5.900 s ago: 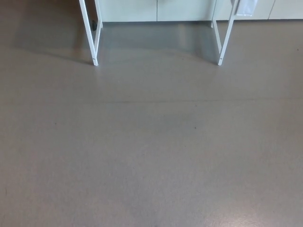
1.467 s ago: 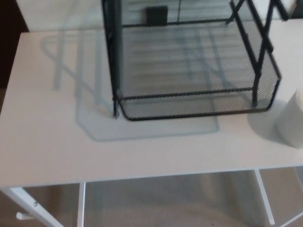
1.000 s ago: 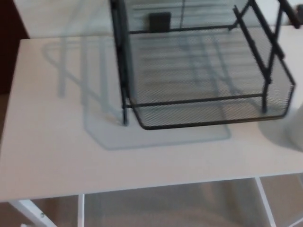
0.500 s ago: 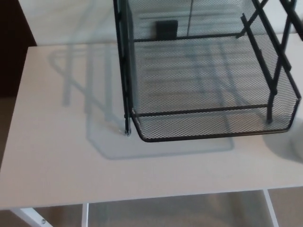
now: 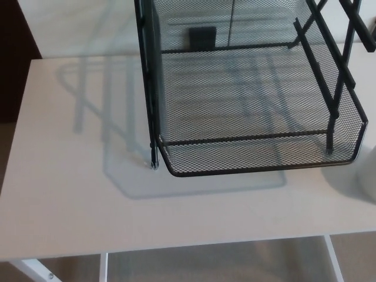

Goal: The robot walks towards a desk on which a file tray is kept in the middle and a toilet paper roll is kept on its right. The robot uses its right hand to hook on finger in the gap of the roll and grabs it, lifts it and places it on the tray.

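Standing on the white table (image 5: 64, 194), the black mesh file tray (image 5: 258, 164) fills the upper middle; neither hand shows, so their state cannot be told.

The file tray (image 5: 258, 161), filling the picture from 12 to 3 o'clock, was black wire mesh on thin black metal rods, matt and finely perforated. The desk (image 5: 64, 200) under it had a smooth, pale, faintly satin top, with white painted metal legs at 6 o'clock.
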Tool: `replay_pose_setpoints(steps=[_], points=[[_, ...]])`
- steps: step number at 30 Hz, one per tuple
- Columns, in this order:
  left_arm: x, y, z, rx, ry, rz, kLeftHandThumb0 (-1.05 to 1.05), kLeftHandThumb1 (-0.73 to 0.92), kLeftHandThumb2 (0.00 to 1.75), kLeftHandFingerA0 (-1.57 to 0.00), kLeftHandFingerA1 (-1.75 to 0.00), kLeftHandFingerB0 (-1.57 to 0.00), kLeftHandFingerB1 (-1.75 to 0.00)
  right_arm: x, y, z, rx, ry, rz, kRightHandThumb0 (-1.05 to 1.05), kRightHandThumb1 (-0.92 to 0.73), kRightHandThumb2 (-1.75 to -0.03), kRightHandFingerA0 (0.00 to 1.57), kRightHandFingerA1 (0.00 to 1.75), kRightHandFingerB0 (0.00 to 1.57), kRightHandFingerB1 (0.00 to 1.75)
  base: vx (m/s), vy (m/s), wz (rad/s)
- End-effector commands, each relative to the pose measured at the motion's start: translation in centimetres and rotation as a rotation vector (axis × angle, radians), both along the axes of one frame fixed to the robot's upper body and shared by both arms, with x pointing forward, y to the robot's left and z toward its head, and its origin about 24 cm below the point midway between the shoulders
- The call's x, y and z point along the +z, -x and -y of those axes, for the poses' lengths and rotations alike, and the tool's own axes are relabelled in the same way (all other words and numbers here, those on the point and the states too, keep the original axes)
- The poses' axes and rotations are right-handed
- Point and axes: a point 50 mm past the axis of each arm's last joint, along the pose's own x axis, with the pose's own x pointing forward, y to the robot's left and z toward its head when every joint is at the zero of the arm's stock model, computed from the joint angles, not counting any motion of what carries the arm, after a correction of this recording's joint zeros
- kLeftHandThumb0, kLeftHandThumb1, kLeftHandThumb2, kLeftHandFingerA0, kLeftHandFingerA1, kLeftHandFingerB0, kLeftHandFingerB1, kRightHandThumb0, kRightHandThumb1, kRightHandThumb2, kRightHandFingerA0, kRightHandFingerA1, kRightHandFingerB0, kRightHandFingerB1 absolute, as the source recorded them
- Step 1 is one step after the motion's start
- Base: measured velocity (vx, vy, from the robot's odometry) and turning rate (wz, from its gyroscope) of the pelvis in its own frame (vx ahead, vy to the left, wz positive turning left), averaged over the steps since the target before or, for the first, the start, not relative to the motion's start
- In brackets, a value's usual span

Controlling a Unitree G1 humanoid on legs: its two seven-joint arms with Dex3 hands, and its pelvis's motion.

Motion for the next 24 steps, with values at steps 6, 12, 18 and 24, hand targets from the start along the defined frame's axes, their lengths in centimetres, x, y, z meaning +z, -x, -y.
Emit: replay_pose_setpoints(steps=[6, 12, 18, 24], points=[[0.4, -0.2, -0.5, 0.143, 0.052, 0.077, -0.57, 0.84, 0.65, -0.32, -0.63, -0.26, -0.5, 10.3, -5.7, 3.4, -0.03, 0.321, 0.386, -0.65, -0.6, -0.58, 0.36, 0.74, 0.07, 0.4, 0.0, 0.0, 0.0], [0.4, -0.1, -0.5, 0.081, 0.017, 0.057, -0.57, 0.86, 0.65, -0.23, -0.56, -0.21, -0.46, 18.4, -10.5, 0.5, 0.426, 0.483, 0.389, -0.98, -0.46, -0.82, 0.34, 0.83, 0.19, 0.72, 0.0, -0.001, 0.01], [0.5, 0.0, -0.7, 0.061, -0.007, 0.051, -0.56, 0.87, 0.67, -0.22, -0.56, -0.23, -0.46, 19.2, -13.3, -3.9, 0.708, 0.51, 0.225, -0.76, -0.45, -0.84, 0.15, 0.53, 0.03, 0.36, 0.0, 0.0, 0.0], [0.7, -0.2, -0.9, -0.013, -0.066, 0.007, -0.58, 0.86, 0.68, -0.21, -0.59, -0.19, -0.46, 16.6, -14.0, -6.7, 0.879, 0.565, 0.022, -0.62, -0.57, -0.57, 0.13, 0.33, 0.04, 0.26, 0.0, 0.0, 0.0]])
